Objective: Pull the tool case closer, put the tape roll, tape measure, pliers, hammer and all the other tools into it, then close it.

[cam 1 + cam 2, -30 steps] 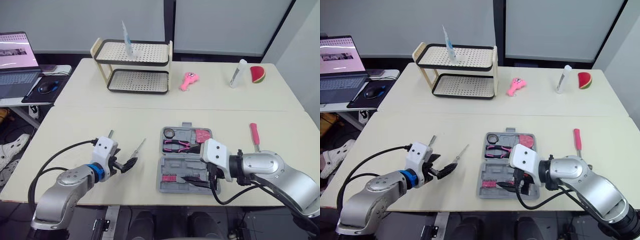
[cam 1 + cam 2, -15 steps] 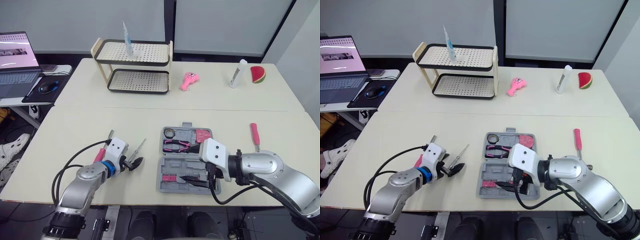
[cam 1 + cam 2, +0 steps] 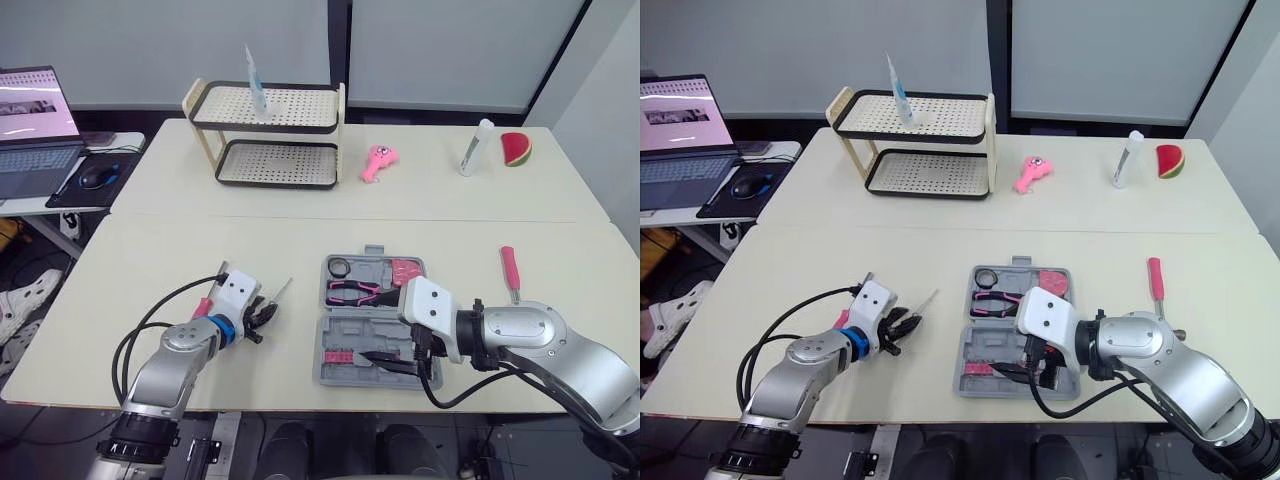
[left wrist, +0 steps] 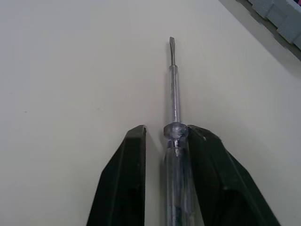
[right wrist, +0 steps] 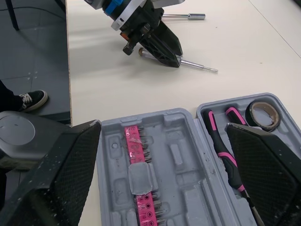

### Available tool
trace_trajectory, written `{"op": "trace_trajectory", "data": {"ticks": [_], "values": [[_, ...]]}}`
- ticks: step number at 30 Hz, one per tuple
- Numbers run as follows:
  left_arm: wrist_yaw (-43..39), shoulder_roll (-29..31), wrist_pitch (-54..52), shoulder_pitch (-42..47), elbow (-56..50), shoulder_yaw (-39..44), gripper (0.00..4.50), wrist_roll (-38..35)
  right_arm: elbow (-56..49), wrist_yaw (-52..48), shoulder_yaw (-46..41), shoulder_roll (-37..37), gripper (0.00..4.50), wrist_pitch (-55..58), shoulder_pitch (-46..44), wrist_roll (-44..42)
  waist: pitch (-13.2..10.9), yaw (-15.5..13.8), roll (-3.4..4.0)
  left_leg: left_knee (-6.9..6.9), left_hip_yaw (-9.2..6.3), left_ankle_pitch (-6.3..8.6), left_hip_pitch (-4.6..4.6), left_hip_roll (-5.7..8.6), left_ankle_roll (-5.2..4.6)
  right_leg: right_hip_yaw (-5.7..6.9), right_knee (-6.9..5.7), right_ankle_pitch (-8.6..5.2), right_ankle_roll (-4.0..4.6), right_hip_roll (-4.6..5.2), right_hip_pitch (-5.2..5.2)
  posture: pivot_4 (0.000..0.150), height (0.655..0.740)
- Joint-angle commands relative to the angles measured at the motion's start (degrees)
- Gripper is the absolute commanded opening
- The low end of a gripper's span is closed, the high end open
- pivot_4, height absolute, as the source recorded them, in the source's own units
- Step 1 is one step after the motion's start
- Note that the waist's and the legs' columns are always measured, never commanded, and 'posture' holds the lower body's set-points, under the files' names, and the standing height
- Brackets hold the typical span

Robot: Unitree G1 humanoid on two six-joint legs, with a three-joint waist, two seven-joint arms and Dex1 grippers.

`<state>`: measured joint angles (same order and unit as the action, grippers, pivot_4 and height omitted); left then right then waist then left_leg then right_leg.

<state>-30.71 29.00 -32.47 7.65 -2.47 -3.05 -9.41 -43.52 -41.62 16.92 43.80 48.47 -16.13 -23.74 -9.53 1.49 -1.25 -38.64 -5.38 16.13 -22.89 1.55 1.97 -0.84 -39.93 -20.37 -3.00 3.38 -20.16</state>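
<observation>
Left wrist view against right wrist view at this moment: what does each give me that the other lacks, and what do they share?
Left wrist: the screwdriver, flat tip and clear handle, lying between the closing fingers of the left end effector. Right wrist: the open tool case interior with pink bit strip, pliers and tape roll. Shared: screwdriver, left end effector, table.

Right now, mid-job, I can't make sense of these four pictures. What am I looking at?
A two-armed robot at a table. The two wide pictures come from its head, looking down; the close ones from a camera on each wrist. The left gripper is closing, fingers either side of a clear-handled screwdriver lying on the table. The right gripper hangs open over the open grey tool case, which holds pliers and a tape roll. A pink-handled tool lies right of the case.
</observation>
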Motion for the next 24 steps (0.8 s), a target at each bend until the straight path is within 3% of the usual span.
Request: {"op": "trace_trajectory", "data": {"ticks": [1,6,14,18,24], "values": [[-1.19,0.13,-1.36,-1.35,0.37,-0.82,0.23,0.00,-1.70,0.29,-0.77,-0.29,4.50,-0.12,0.06,-0.29,0.03,0.00,0.03,0.00,0.00,0.00,0.00,0.00,0.00,0.00,0.00,0.00,0.00,0.00,0.01,0.150,0.7290],[-2.02,2.93,-2.50,-2.24,-4.35,4.35,0.22,-2.22,-2.40,0.82,-2.41,0.12,4.50,-0.11,1.10,-0.72,0.03,0.07,0.04,0.02,-0.02,0.00,0.00,-0.01,0.00,-0.01,0.01,0.00,0.00,0.00,0.00,0.150,0.7290],[-16.30,10.62,5.19,0.92,-16.57,3.48,0.22,-7.62,-4.67,-2.42,-10.73,3.84,4.50,-3.61,7.69,-3.00,0.02,-0.62,0.05,0.03,-0.08,0.00,-0.03,0.03,0.01,-0.03,0.10,0.00,0.00,0.08,0.07,0.150,0.7290],[-23.72,11.08,4.81,8.00,-19.19,-5.96,0.22,-7.06,-4.72,-5.02,-15.17,8.02,4.50,-4.24,11.75,-3.69,0.00,-1.05,0.09,0.03,-0.04,0.00,-0.02,0.08,0.00,-0.02,0.19,0.00,0.00,0.06,0.15,0.150,0.7290],[-26.40,7.42,2.71,18.81,-14.71,-18.27,0.22,-1.91,-4.64,-4.39,-17.21,11.31,4.50,-0.60,14.51,-4.47,-0.01,-0.83,0.08,0.02,0.02,0.01,-0.01,0.05,-0.02,0.01,0.18,0.00,0.00,-0.04,0.17,0.150,0.7290]]}}
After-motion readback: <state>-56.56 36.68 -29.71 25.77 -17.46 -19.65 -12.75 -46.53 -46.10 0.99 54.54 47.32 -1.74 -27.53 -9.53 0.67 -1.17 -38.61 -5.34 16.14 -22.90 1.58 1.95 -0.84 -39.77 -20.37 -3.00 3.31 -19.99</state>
